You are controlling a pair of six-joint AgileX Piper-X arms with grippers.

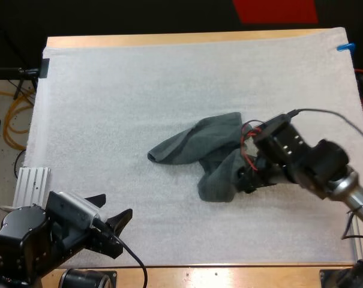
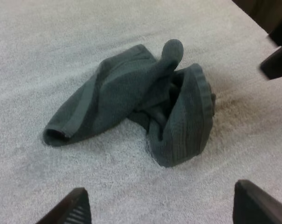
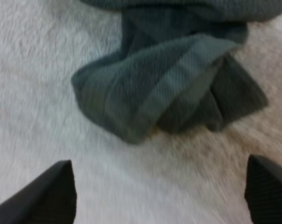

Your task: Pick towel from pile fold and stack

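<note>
On mat (image 1: pixel 109 108), crumpled towel (image 1: pixel 199 147); right end effector (image 3: pixel 158 186) spread beside it; left end effector (image 1: pixel 114 206) spread, apart.

A wooden tabletop (image 1: pixel 169 39) carries a white mat (image 1: pixel 127 102) covering nearly all of it. One crumpled dark grey-green towel (image 1: pixel 199 144) lies on the mat, right of centre.

A dark grey-green towel (image 1: pixel 208 153) lies crumpled just right of the high view's centre, one rolled end pointing left, another fold drooping toward the frame's bottom.
</note>
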